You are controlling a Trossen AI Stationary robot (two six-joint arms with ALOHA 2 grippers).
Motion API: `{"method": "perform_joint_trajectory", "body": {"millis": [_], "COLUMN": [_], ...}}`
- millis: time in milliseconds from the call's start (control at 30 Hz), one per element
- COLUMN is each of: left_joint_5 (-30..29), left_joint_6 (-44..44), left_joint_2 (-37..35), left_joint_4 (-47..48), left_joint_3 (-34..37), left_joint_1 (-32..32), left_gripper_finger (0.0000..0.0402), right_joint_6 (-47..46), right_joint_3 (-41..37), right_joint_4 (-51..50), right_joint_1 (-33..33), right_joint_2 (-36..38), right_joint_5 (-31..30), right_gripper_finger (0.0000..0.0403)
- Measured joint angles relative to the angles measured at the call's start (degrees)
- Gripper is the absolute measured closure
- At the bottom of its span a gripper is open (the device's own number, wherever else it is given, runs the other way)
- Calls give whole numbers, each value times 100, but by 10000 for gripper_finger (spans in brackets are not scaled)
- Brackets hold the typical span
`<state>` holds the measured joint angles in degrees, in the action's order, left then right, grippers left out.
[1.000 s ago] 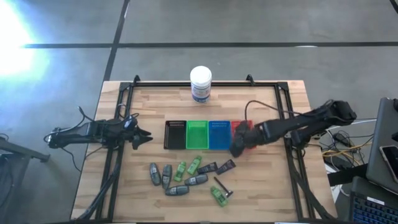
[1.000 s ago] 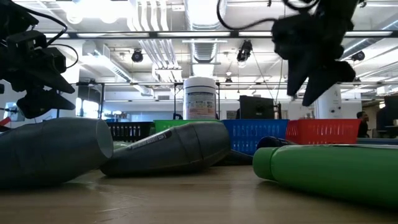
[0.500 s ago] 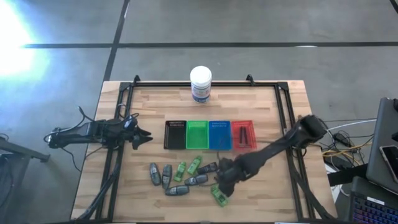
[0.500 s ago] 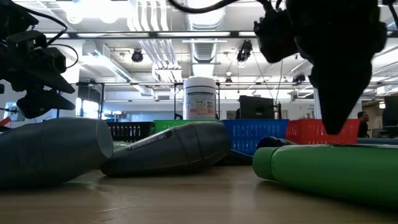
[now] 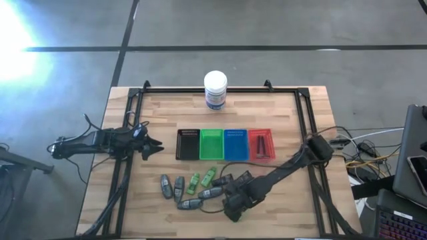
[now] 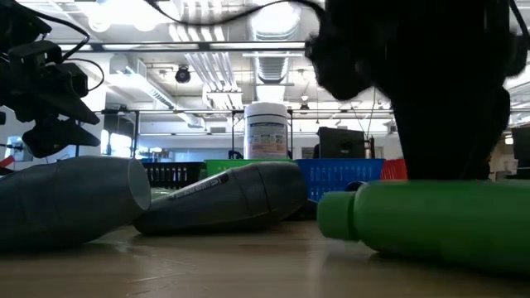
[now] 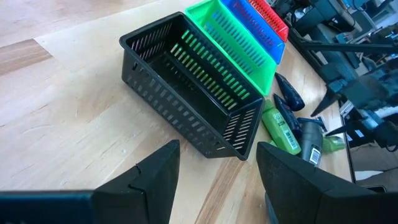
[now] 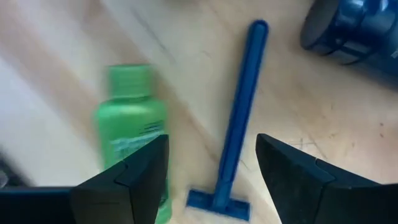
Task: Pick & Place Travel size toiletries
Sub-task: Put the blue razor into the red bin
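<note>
Travel toiletries lay clustered on the wooden table (image 5: 167, 110) in front of the four bins: grey oval tubes (image 5: 166, 186), dark tubes (image 5: 241, 177), green bottles. Under my right gripper (image 8: 211, 168) sat a blue T-shaped plastic razor (image 8: 236, 130), head toward the fingers, just beside a bright green little bottle (image 8: 132, 140) lying flat. Fingers were spread wide, straddling the razor, holding nothing. Right arm reached low over the cluster's right end. Left gripper (image 7: 214, 168) waited parted, well apart, facing the black slatted bin (image 7: 186, 87).
</note>
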<state>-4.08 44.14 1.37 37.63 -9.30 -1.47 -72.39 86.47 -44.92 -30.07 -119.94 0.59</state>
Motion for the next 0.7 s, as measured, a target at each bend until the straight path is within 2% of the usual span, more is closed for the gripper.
{"method": "perform_joint_trajectory", "body": {"millis": [300,433,633,700], "left_joint_5": [0,0,0,0], "left_joint_6": [1,0,2,2], "left_joint_2": [4,4,4,4], "left_joint_4": [0,0,0,0], "left_joint_3": [-1,-2,-2,-2], "left_joint_1": [0,0,0,0], "left_gripper_finger": [183,183,183,183], "right_joint_6": [-348,-188,124,116], "right_joint_3": [-111,-190,-211,-225], "right_joint_4": [-162,-240,-478,-567], "right_joint_1": [-8,-16,-62,-78], "right_joint_2": [-94,-83,-56,7], "right_joint_5": [-158,-187,-193,-173], "right_gripper_finger": [208,260,371,378]}}
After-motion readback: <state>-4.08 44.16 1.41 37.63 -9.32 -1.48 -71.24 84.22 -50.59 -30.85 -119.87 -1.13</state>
